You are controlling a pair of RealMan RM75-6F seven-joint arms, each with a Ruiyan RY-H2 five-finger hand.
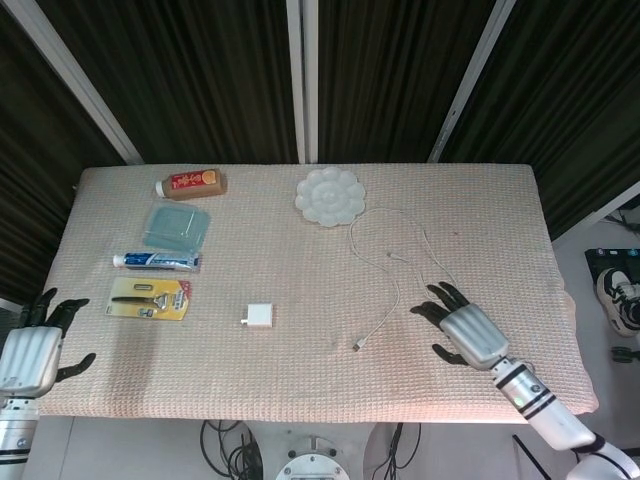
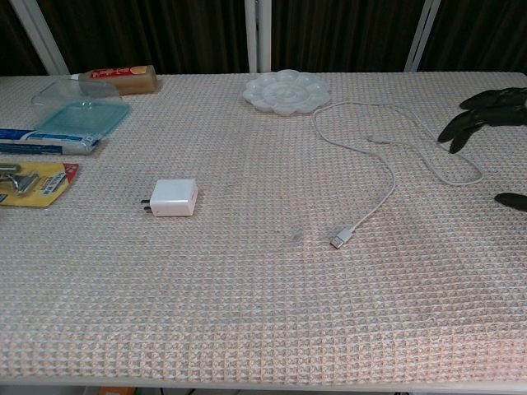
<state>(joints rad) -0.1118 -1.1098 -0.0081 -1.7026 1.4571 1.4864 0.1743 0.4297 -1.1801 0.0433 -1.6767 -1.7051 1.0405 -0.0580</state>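
Observation:
My right hand hovers over the table's right part, fingers spread and empty; the chest view shows its dark fingertips at the right edge. It is nearest the white USB cable, whose loop lies just beside it and whose plug points toward the white charger block, also seen at mid-left as the charger. My left hand stays off the table's front left corner, open and empty, near the razor pack.
Along the left lie a toothpaste tube, a teal clear box and a brown bottle. A white flower-shaped palette sits at the back centre. The table wears a woven cloth.

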